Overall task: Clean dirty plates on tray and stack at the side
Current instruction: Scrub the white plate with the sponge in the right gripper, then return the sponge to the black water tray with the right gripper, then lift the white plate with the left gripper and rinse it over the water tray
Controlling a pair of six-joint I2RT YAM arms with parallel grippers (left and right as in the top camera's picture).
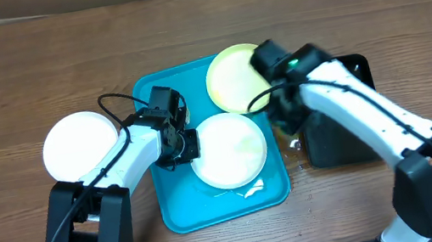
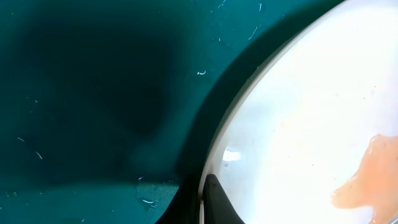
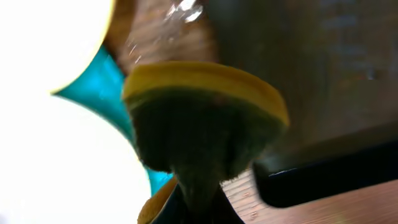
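Three plates show in the overhead view. One white plate (image 1: 80, 146) lies alone on the counter (image 1: 3, 75) at left, judged finished. A second white plate (image 1: 227, 151) and the yellow-green plate (image 1: 235, 78) sit on the turquoise tray (image 1: 179, 208). The left hand (image 1: 180, 142) meets the second plate's left rim, and the right hand (image 1: 284, 115) hangs between the tray and the black tray (image 1: 342, 132).

Left wrist view: the hand appears clenched on that rim, and an orange smear (image 2: 367, 180) shows at lower right.

Right wrist view: the hand grasps a sponge (image 3: 205, 118), yellow with a green face.

Two plates are left to wipe and stack.
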